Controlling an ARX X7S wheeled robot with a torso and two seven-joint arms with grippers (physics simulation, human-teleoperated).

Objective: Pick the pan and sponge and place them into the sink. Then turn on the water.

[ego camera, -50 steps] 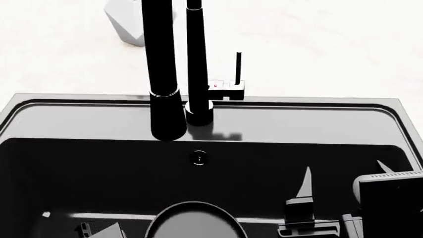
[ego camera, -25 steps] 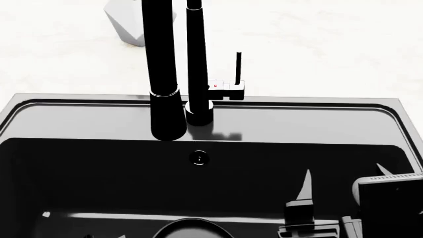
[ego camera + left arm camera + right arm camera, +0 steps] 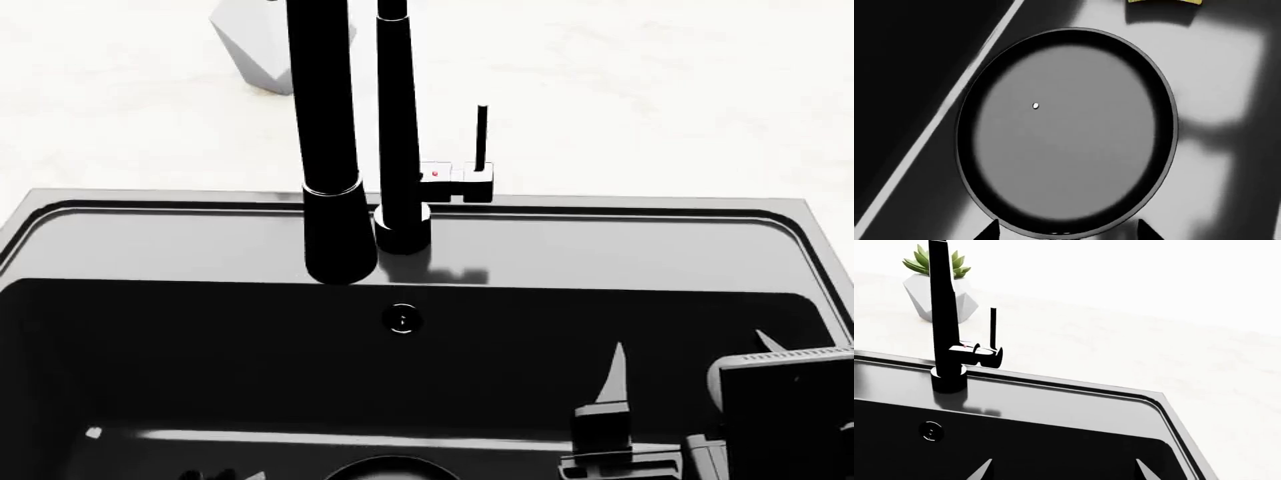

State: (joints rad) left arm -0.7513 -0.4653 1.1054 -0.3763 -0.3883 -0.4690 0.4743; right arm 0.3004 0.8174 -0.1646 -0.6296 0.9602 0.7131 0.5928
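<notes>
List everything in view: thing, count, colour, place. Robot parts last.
pan: one, black rim, grey inside, below the left wrist camera
sponge: one, yellow edge only, beyond the pan
sink: one, glossy black basin, set in the counter
overflow hole: one, chrome, back wall of the sink
faucet: one, black, behind the sink; no water running
lever: one, black, upright beside the faucet
plant pot: one, white with green leaves, on the counter
counter: white
left gripper: dark fingers apart, at the pan's rim
right gripper: dark fingers apart, over the sink
</notes>
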